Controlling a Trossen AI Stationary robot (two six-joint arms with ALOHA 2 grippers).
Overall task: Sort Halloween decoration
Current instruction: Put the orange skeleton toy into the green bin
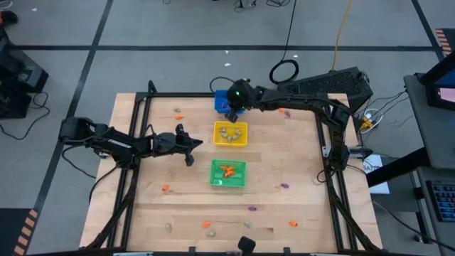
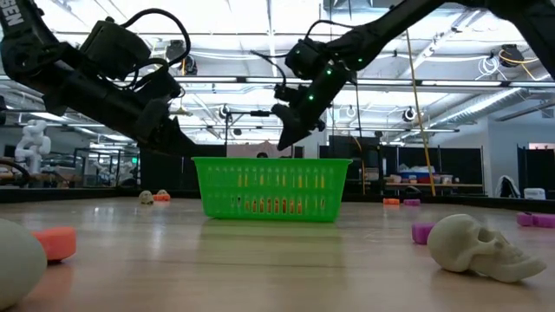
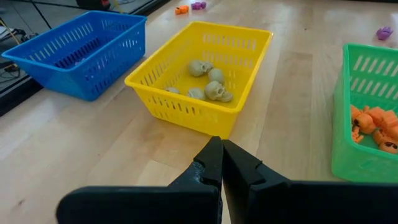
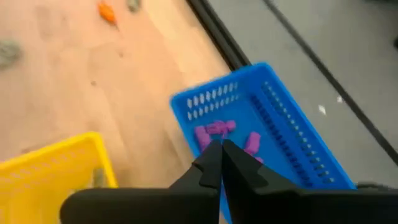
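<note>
Three square bins stand in a row mid-table. The blue bin (image 1: 220, 104) holds purple trinkets (image 4: 214, 130), the yellow bin (image 1: 231, 134) holds pale skulls (image 3: 208, 81), and the green bin (image 1: 228, 173) holds orange pieces (image 3: 373, 124). My right gripper (image 4: 221, 149) hovers shut over the blue bin's near wall (image 1: 231, 110) with nothing between its fingers. My left gripper (image 3: 221, 152) is shut and empty, above bare wood to the left of the yellow bin (image 1: 190, 149). Loose trinkets lie scattered on the tabletop.
Orange pieces (image 1: 166, 188) (image 1: 291, 223), purple pieces (image 1: 252, 209) (image 1: 285, 184) and a beige one (image 1: 168, 227) lie loose toward the near edge. A skull (image 2: 481, 247) lies close to the low camera. A black frame rail (image 1: 142, 107) borders the table.
</note>
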